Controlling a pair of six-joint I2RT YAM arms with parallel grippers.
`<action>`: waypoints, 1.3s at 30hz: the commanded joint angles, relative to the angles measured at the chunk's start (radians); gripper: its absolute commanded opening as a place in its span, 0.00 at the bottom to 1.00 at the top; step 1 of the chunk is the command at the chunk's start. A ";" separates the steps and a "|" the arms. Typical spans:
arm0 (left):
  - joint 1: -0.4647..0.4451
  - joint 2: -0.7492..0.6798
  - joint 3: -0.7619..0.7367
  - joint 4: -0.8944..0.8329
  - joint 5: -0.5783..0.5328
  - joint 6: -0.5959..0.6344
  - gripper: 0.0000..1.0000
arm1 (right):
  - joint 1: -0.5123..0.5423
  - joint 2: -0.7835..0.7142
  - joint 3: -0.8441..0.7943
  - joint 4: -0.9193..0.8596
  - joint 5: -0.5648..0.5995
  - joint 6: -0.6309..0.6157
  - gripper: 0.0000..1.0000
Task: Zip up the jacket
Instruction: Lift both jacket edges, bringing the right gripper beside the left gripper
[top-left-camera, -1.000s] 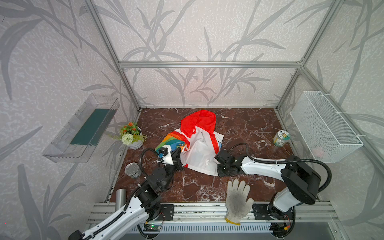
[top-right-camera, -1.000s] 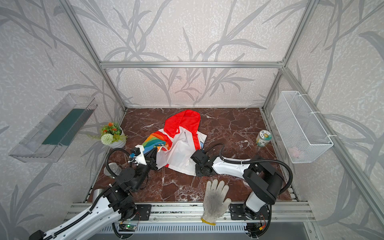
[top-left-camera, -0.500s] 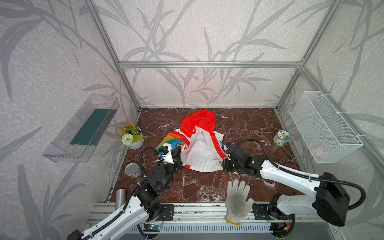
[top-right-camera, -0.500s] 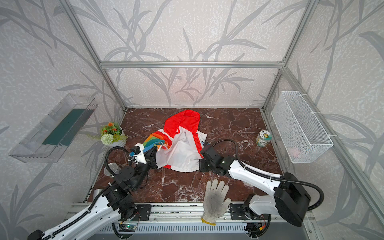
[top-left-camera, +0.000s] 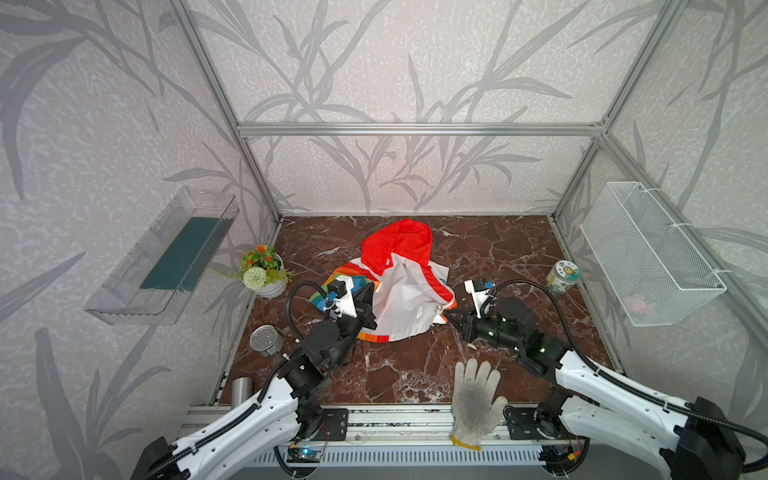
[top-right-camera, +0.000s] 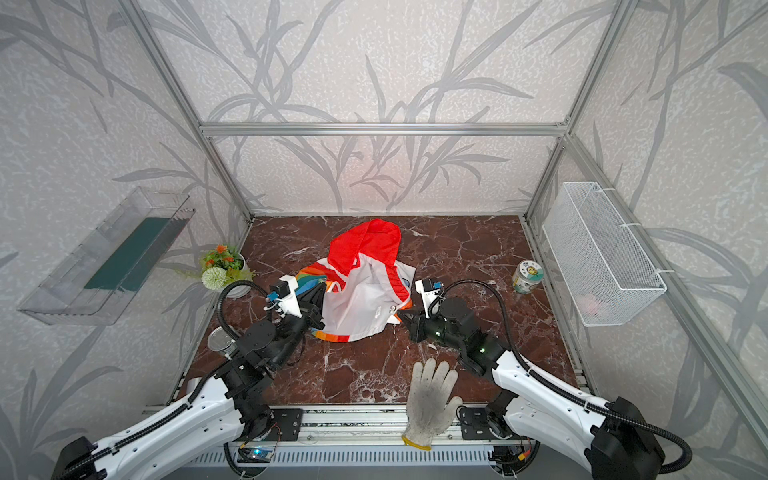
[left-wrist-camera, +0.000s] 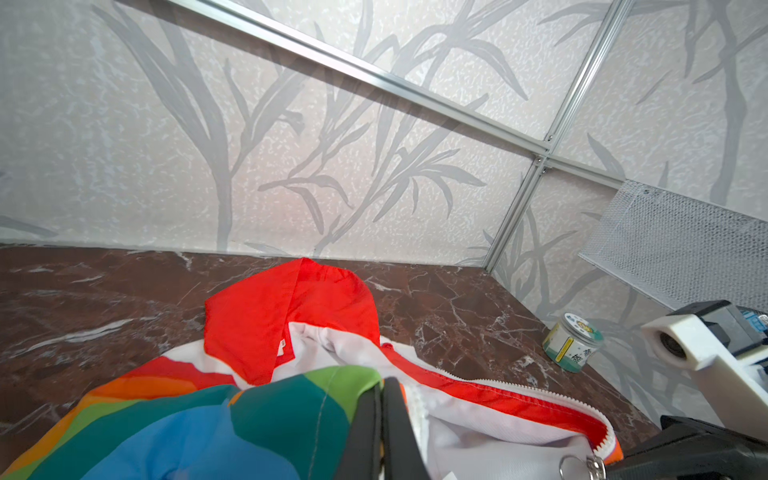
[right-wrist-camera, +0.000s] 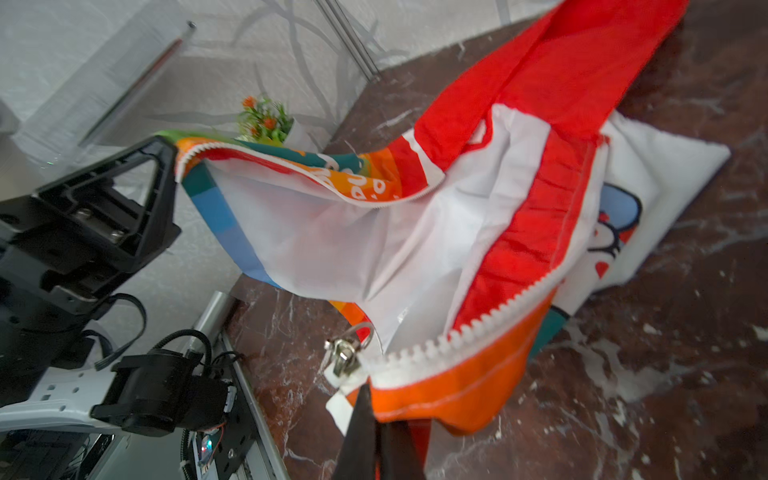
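The jacket (top-left-camera: 405, 291) hangs open: my left gripper (left-wrist-camera: 381, 432) pinches its rainbow edge, my right gripper (right-wrist-camera: 376, 428) the hem just beside the ring pull (right-wrist-camera: 344, 352).

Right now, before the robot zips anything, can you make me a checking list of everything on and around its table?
Surface: dark red marble tabletop, no spills seen.
Job's things: jacket crumpled mid-table; zipper undone, its two sides apart; ring pull at the bottom end.
Clutter: work glove at the front edge; flower pot, tin can and metal cylinder along the left; jar on the right.
Grippers: left gripper shut on the jacket's rainbow edge; right gripper shut on its orange hem by the pull.
Cables: black cables loop over each wrist; no snag seen.
Surroundings: wire basket on the right wall, clear tray on the left wall.
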 joint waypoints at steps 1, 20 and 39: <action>-0.005 0.030 0.075 0.115 0.041 0.008 0.00 | 0.028 -0.017 0.094 0.089 0.027 -0.272 0.00; 0.017 0.217 0.249 0.315 0.026 0.117 0.00 | 0.331 0.354 0.792 -0.467 0.868 -1.112 0.00; 0.013 0.366 0.378 0.686 0.322 0.167 0.00 | 0.327 0.174 0.448 0.459 0.518 -0.895 0.00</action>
